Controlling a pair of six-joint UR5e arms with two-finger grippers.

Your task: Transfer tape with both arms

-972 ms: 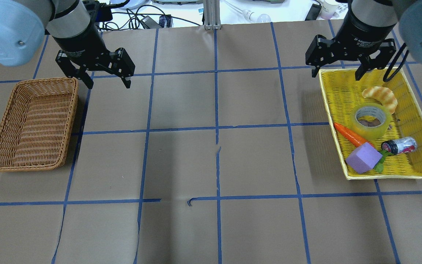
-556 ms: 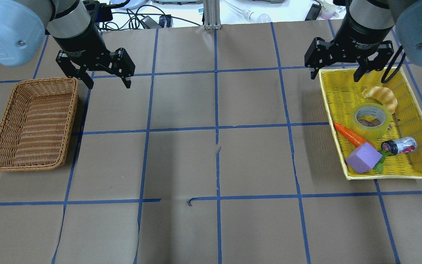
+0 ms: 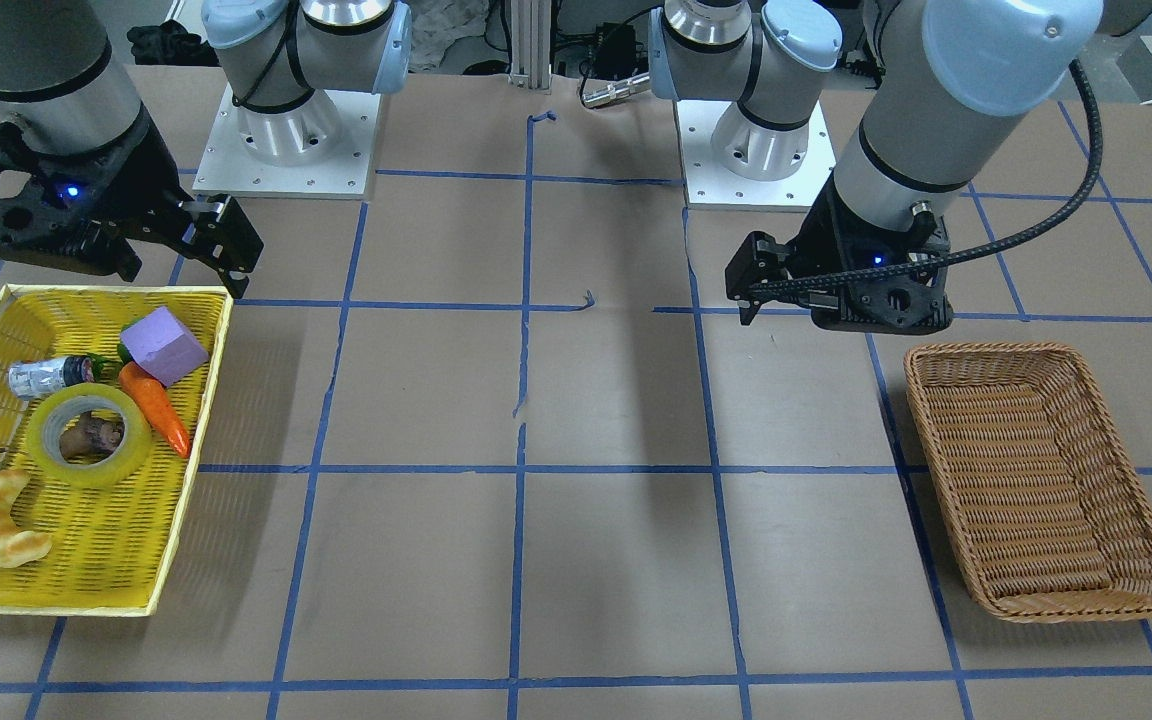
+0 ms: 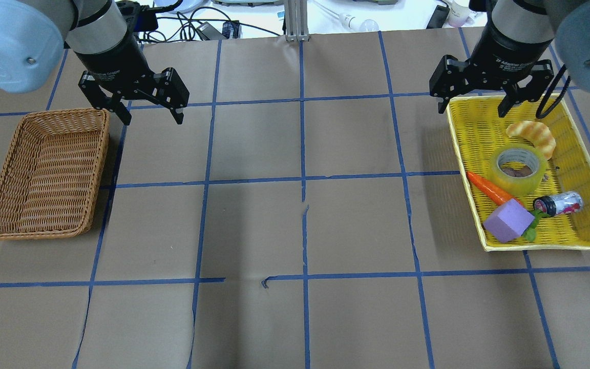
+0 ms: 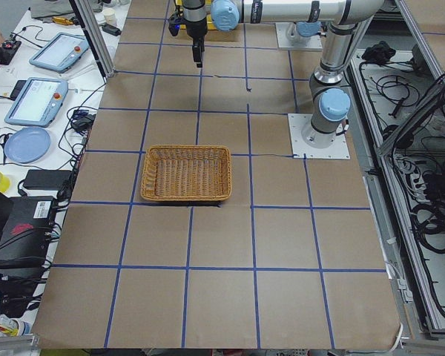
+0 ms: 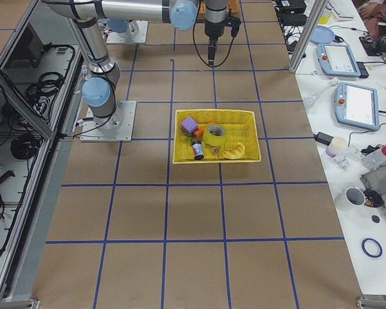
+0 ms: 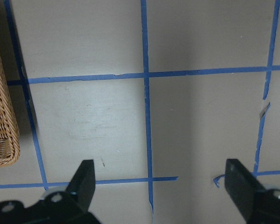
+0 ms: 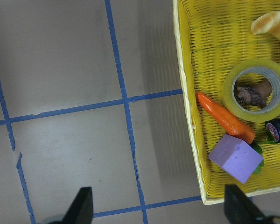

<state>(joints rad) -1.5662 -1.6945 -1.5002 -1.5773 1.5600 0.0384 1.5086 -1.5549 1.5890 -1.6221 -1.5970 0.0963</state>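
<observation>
The tape (image 4: pixel 516 185), at the overhead view's right, looks light, stiff and slippery; best pinch its wall. The right hand (image 4: pixel 471 108) and left hand (image 4: pixel 152 118) are open.

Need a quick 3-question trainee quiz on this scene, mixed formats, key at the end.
1. Fill in: the left hand and the right hand are both ____, holding nothing.
2. Which is nearer the tape? A) left hand B) right hand C) equally near
3. True or false: the tape stands on its edge in the yellow tray.
Key: 1 open; 2 B; 3 false, it lies flat.
</observation>
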